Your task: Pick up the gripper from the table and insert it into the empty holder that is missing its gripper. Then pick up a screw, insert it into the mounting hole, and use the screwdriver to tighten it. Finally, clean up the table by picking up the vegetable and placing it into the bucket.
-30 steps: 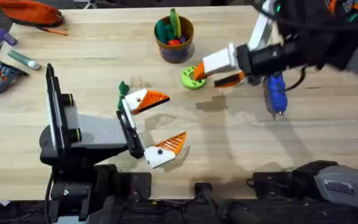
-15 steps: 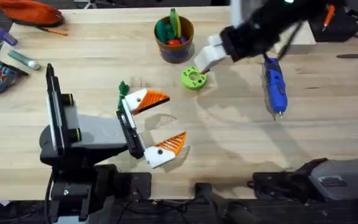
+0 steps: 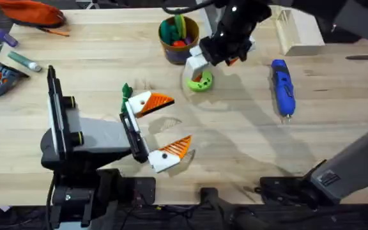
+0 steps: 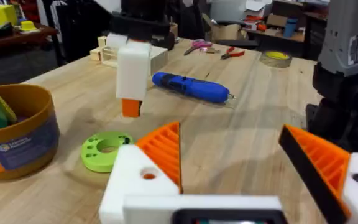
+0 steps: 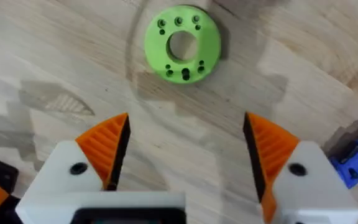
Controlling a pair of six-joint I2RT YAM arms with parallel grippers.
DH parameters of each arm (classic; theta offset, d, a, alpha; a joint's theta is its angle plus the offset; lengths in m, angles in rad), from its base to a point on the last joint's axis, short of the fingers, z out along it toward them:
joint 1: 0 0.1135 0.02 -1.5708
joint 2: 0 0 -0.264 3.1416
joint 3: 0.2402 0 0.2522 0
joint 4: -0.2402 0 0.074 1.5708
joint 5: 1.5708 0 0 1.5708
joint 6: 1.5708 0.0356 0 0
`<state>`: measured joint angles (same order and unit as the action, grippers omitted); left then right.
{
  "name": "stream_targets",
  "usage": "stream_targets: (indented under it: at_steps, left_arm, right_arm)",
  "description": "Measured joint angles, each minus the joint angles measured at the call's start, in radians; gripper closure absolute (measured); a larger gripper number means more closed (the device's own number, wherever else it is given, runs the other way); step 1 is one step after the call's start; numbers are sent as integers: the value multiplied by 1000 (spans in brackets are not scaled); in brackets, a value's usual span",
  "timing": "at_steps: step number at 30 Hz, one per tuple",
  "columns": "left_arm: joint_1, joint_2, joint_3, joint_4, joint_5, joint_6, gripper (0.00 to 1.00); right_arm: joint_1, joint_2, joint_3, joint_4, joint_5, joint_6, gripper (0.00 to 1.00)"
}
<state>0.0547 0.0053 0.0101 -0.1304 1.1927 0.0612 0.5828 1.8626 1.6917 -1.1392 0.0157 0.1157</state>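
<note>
Overhead: right gripper [image 3: 203, 64] hangs above green disc [image 3: 200, 81], just beside bucket [image 3: 179, 39]; screwdriver [image 3: 282, 87] lies apart. Left gripper [image 3: 165, 126] open mid-table. Left wrist: screwdriver [image 4: 191, 88] beyond disc [image 4: 107, 150]. Right wrist: fingers [image 5: 107, 146] spread, disc [image 5: 182, 43] ahead.

Blue screwdriver [image 4: 191, 87] beyond green disc [image 4: 107, 150]

The right gripper [image 3: 203, 62] hangs pointing straight down, jaws wide apart, while the left gripper [image 3: 160, 128] rests low, jaws spread.
</note>
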Motion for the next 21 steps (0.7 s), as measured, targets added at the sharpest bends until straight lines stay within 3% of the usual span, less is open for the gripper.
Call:
stream_targets:
  at_steps: [7,9,21]
  left_arm:
    - [0,0,0,0,0,0,15]
    - [0,0,0,0,0,0,14]
    - [0,0,0,0,0,0,15]
  right_arm:
    - [5,13,0,19,23,18,14]
    - [5,13,-4,45,26,19,63]
    - [5,42,-109,170,31,27,117]
